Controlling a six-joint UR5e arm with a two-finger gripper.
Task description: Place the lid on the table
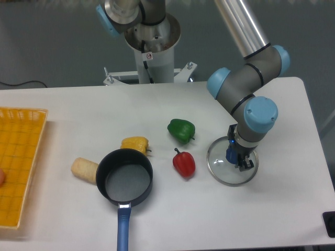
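The lid [220, 166] is a round glass disc with a silver rim. It lies flat at the right of the white table [282, 209], on the surface or just above it. Its blue knob [231, 155] shows between my fingers. My gripper [235, 158] points straight down over the lid's centre and is open around the knob. The black saucepan [124, 177] with a blue handle stands uncovered at the centre left, well apart from the lid.
A red pepper [184, 163] lies just left of the lid. A green pepper [181, 129], a yellow pepper [135, 144] and a pale bread roll [85, 169] lie further left. A yellow-orange mesh tray [18, 162] is at the left edge.
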